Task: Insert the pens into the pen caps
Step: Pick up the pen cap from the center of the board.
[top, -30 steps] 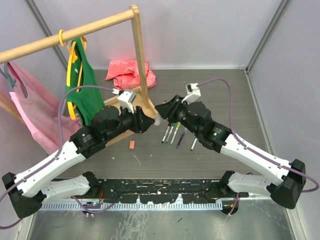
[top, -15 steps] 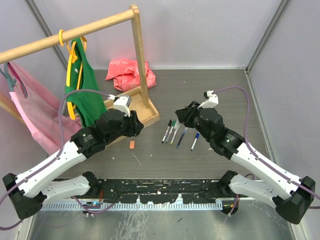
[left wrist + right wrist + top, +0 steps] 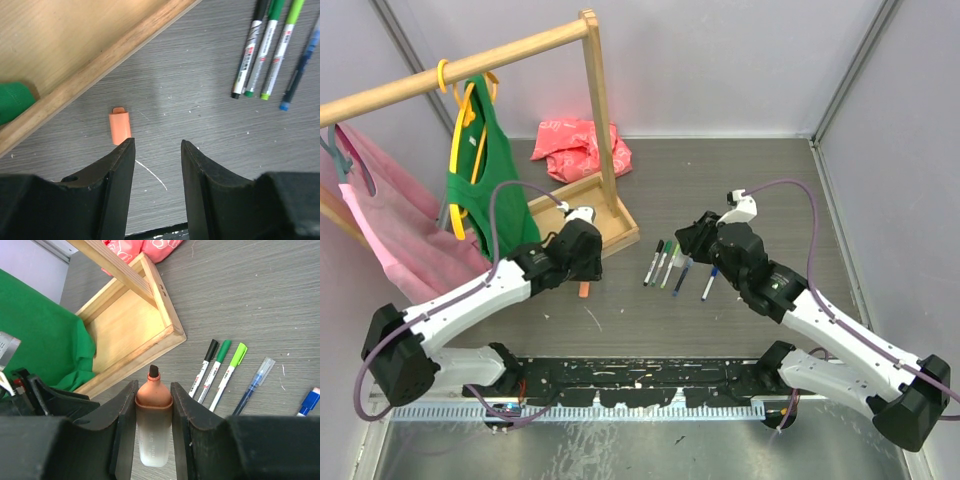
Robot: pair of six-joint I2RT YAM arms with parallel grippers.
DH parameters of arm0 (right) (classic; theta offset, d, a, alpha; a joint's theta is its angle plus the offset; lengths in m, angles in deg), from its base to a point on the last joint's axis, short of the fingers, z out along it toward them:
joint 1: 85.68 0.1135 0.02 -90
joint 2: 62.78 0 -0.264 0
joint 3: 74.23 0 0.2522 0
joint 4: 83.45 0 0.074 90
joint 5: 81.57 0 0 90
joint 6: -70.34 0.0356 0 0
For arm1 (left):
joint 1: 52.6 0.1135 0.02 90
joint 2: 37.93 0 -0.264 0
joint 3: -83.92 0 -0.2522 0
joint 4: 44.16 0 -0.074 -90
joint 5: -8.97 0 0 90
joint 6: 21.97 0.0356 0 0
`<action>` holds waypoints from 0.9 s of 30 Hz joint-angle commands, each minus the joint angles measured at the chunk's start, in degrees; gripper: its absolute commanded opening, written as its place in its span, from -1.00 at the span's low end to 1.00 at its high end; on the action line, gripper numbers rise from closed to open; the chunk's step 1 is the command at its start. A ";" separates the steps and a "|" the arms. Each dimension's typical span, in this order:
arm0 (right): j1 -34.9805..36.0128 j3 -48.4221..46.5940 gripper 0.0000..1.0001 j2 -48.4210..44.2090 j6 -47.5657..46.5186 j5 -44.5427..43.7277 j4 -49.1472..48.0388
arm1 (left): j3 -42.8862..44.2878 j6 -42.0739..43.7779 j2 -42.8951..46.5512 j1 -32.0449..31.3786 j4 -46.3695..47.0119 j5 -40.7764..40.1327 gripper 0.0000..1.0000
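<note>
My right gripper (image 3: pixel 154 385) is shut on a stubby pen (image 3: pixel 154 415) with a clear barrel, an orange shoulder and a dark bare tip that points forward. In the top view this gripper (image 3: pixel 692 236) hovers well above the row of pens (image 3: pixel 665 265) on the table. Those pens (image 3: pixel 216 371) are thin, with black, green, lime and blue ends. An orange pen cap (image 3: pixel 120 127) lies on the table just past the tip of my left gripper's left finger. The left gripper (image 3: pixel 157 142) is open and empty, low over the table, beside the cap (image 3: pixel 584 289).
A wooden rack with a shallow tray base (image 3: pixel 582 195) stands behind the left gripper. Green (image 3: pixel 480 180) and pink (image 3: pixel 380 220) garments hang from its rail. A red bag (image 3: pixel 578 145) lies at the back. One blue pen (image 3: pixel 310 401) lies apart on the right.
The two grippers were nearly touching over the table's middle and have drawn apart. The left one swung down and back to the orange cap. The right one kept the pen.
</note>
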 commanded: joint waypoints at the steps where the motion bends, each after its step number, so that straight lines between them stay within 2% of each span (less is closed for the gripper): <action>1: -0.19 0.03 -0.81 0.22 -0.30 -0.33 -3.30 | -0.33 -1.54 -3.10 0.69 0.47 -2.40 -0.14; 7: -0.23 0.61 -0.81 0.43 -0.73 0.76 -3.96 | -2.71 -4.29 -9.85 1.34 1.14 -2.59 -0.15; 15: -0.23 1.08 -0.81 -0.15 -1.09 1.64 -4.13 | -6.48 -6.04 -13.23 1.73 3.19 -2.58 -0.07; 27: -0.29 1.58 -0.81 -0.73 -0.91 1.82 -4.08 | -6.39 -2.07 -18.34 3.81 7.29 -2.04 -0.13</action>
